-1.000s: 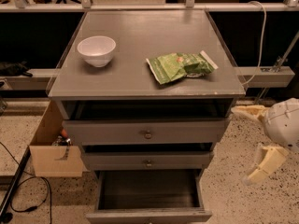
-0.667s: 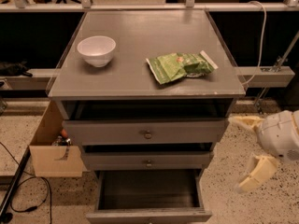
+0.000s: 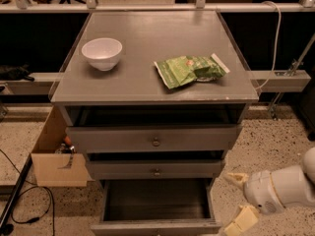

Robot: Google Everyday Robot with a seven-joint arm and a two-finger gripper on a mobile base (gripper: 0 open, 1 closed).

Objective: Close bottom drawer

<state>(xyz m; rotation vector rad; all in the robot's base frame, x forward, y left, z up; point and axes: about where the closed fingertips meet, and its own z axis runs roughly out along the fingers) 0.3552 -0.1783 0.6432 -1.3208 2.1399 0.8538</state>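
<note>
The bottom drawer (image 3: 156, 225) of the grey cabinet is pulled far out, showing its dark grey box interior; its flat front panel sits at the lower edge of the camera view. My gripper (image 3: 237, 202) is at the lower right, just right of the open drawer's right side and apart from it. Its two cream fingers (image 3: 236, 179) are spread and hold nothing.
Above are the middle drawer (image 3: 156, 170) and top drawer (image 3: 155, 139), both slightly out, with small knobs. On the cabinet top (image 3: 147, 82) stand a white bowl (image 3: 101, 53) and a green chip bag (image 3: 191, 70). A cardboard box (image 3: 53, 162) sits on the floor at left, with cables.
My gripper has moved down and to the left, from beside the top drawers to beside the open bottom drawer. The drawers have not moved.
</note>
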